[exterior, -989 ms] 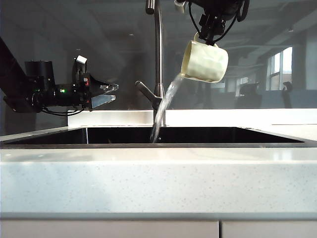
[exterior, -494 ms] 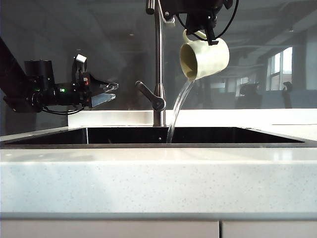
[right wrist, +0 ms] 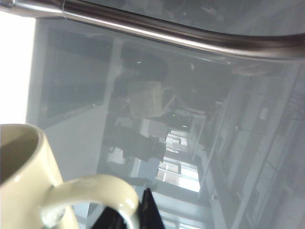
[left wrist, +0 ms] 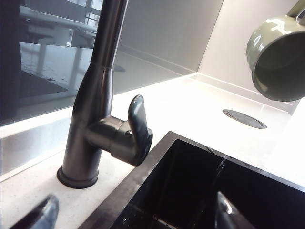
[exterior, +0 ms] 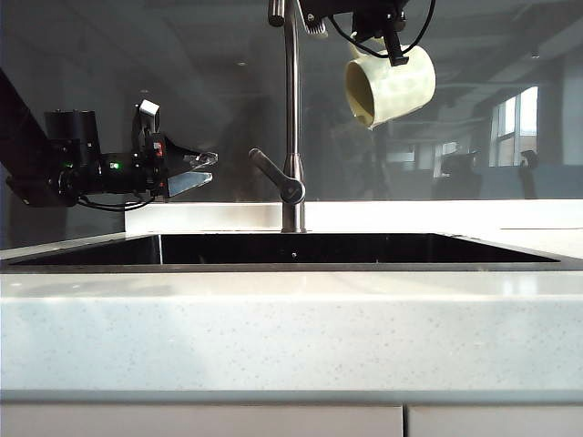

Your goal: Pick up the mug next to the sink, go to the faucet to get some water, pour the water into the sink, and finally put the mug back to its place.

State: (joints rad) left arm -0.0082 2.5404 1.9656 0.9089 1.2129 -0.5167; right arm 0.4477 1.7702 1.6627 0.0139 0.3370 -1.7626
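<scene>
Gone is the stream that poured a second ago, and the mug [exterior: 390,84] now sits higher and further right, tipped with its mouth facing down-left, no water showing. Up top in the exterior view, the right gripper [exterior: 390,41] pinches the handle; its wrist view shows the looped handle clamped between dark fingers [right wrist: 148,212], with the faucet [right wrist: 190,40] pipe running across glass behind. The left wrist view shows up close the faucet's side lever [left wrist: 138,125], a round metal cap [left wrist: 244,119] on the pale speckled countertop [left wrist: 190,105], and the black sink [left wrist: 200,186] wall. Left of the faucet, level with its lever, the left gripper [exterior: 193,171] hangs, jaws spread, empty. Office windows reflect in the dark glass backsplash [exterior: 492,109].
</scene>
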